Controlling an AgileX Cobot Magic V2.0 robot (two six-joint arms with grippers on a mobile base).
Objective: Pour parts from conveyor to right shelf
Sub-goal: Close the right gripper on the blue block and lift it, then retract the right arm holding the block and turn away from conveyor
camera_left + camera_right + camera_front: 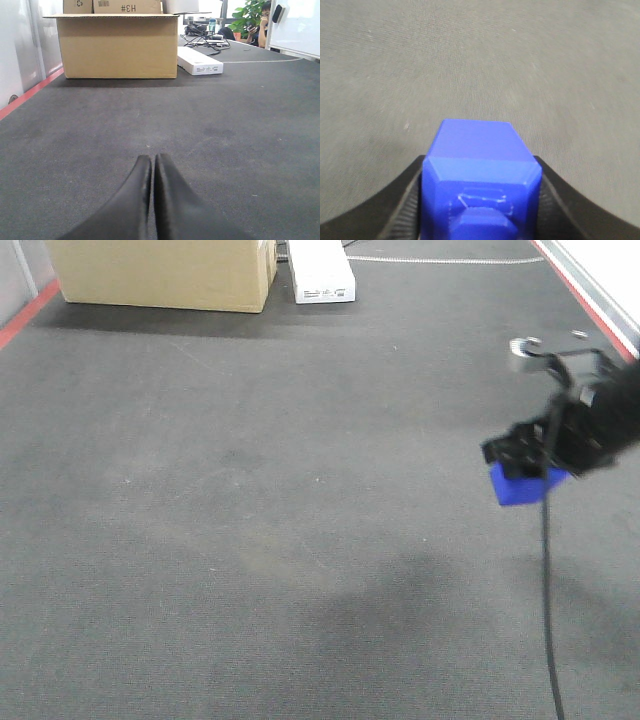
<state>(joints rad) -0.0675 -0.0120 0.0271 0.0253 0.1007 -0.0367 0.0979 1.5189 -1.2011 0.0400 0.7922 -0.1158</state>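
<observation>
The right gripper [528, 462] sits at about 3 o'clock in the front-facing view, its black fingers pinching the blue block [520, 486] from both sides. In the right wrist view the block fills the lower middle, with its stud face toward the camera and a ribbed finger pressed against each flank. The block hangs well clear of the conveyor [250, 500]. A black cable [547, 620] drops from the gripper toward 6 o'clock. The left gripper [152, 162] is held high over the conveyor, its fingers pressed together on nothing. At 11 o'clock stands a cardboard box [165, 270], with a white carton [322, 270] just beside it at 12 o'clock; both rest on the conveyor. A red strip [25, 315] edges the conveyor at 10 o'clock.
</observation>
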